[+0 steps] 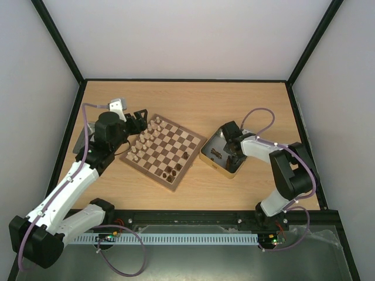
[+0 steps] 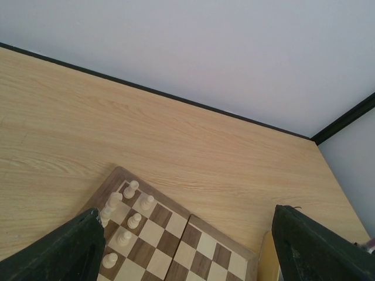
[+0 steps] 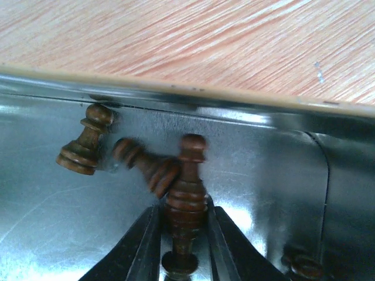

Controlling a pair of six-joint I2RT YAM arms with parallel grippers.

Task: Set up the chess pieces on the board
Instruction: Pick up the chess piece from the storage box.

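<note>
The right gripper (image 3: pixel 183 234) is down inside the tin (image 3: pixel 281 175), its fingers (image 3: pixel 146 246) clamped on either side of a dark piece (image 3: pixel 186 187) whose knobbed top points past the fingertips toward the tin wall. Only the right wrist view shows this grip; from above, the right gripper (image 1: pixel 231 153) is just a dark shape in the tin (image 1: pixel 220 168). Just ahead of the fingers and to the side, a dark pawn (image 3: pixel 88 143) leans at the wall and a blurred dark figure (image 3: pixel 143 164) lies touching the held one; another brown piece (image 3: pixel 304 266) sits beside the gripper near the frame's edge. The left gripper (image 2: pixel 186 234) is spread wide and holds nothing, with the board (image 2: pixel 114 175) below and between its fingers (image 2: pixel 64 252). Pale pieces (image 2: pixel 130 188) stand on the corner squares nearest it. The overhead view adds dark men (image 1: pixel 173 171) on the board's (image 1: pixel 170 146) side far from the left gripper (image 1: pixel 136 122), all on the squares
</note>
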